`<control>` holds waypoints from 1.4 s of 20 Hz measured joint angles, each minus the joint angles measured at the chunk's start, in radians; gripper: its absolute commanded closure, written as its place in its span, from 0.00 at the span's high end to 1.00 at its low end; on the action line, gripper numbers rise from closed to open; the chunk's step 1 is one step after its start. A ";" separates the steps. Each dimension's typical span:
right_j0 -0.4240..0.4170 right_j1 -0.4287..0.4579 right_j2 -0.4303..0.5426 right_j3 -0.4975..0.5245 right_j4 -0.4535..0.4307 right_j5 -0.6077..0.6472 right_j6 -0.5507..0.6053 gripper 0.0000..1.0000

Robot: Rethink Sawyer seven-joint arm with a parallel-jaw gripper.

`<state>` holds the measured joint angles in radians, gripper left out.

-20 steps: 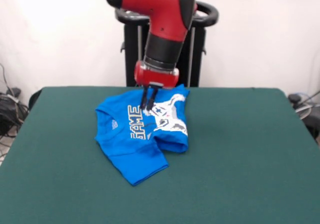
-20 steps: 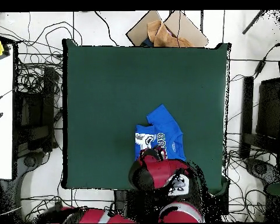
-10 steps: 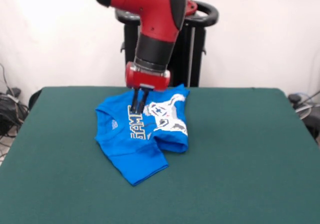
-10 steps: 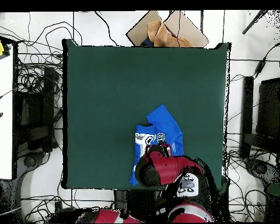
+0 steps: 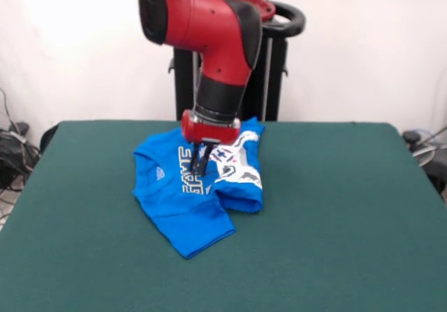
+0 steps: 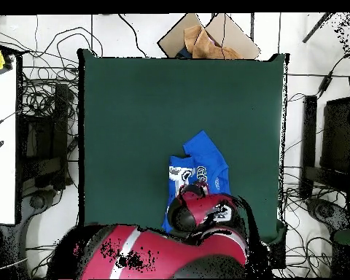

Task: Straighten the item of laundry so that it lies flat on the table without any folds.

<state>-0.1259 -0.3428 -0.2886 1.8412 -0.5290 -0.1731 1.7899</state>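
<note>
The red and black arm (image 5: 209, 26) comes in from twelve o'clock in the front view, bends at a bulky red elbow and drops almost straight down through a black wrist to a red flange. The pincer (image 5: 198, 164) hangs below it, dark fingers (image 5: 194, 157) pointing down and seemingly close together. Overhead, the arm (image 6: 156, 251) fills six o'clock.

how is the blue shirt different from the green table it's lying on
The blue shirt is bright and printed with white lettering and a pixel design; the green table is dark and plain. The shirt is small and covers only a patch near the table's robot-side edge; the table is far bigger. The shirt is folded over itself and rumpled; the table lies flat and smooth. Both are cloth-like surfaces.
</note>
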 measured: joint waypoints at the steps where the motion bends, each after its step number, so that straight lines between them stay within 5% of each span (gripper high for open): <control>1: 0.007 0.016 -0.010 -0.003 0.000 -0.018 0.000 0.00; 14: 0.082 0.104 -0.130 -0.015 0.000 -0.198 0.000 0.00; 28: -0.003 0.131 -0.167 -0.088 -0.042 -0.197 0.000 0.00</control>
<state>-0.1285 -0.2113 -0.4553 1.7533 -0.5709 -0.3704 1.7899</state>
